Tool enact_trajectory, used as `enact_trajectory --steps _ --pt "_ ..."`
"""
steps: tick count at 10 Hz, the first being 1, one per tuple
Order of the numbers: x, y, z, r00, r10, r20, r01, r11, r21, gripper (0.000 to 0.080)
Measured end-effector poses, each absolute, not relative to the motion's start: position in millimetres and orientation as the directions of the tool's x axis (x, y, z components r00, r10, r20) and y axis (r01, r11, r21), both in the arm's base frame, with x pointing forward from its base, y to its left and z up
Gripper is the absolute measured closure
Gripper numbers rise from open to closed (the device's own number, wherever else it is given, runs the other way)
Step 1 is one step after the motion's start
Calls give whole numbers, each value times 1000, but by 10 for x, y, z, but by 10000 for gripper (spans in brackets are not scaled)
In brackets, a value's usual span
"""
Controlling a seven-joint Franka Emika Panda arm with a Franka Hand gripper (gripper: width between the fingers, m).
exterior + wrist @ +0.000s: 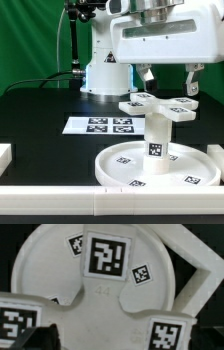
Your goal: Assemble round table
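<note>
The large round rimmed disc lies on the table near the front. The short thick cylinder stands upright on it. The cross-shaped piece sits on top of the cylinder. My gripper hangs right over the cross-shaped piece, with one finger on either side of its middle. The jaws are wide apart. In the wrist view the cross-shaped piece fills the space between my fingers, and my gripper is above it. I cannot tell whether the pads touch it. The disc shows behind it.
The marker board lies flat on the black table, to the exterior view's left of the disc. The robot's white base stands behind it. A white rail runs along the front edge, with a white block at the left.
</note>
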State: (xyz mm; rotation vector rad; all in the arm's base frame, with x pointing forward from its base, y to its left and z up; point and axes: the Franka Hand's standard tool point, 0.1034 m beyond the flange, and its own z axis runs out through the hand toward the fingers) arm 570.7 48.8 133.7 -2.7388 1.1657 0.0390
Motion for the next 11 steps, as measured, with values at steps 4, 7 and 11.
enact_trajectory --steps 4,7,11 --pt "5696 465 1333 969 -246 -8 -245 -962 -121 151" --pt "5707 448 1340 999 -47 19 -45 -993 -112 151" --pt "5699 400 1334 935 354 36 356 -933 -51 151"
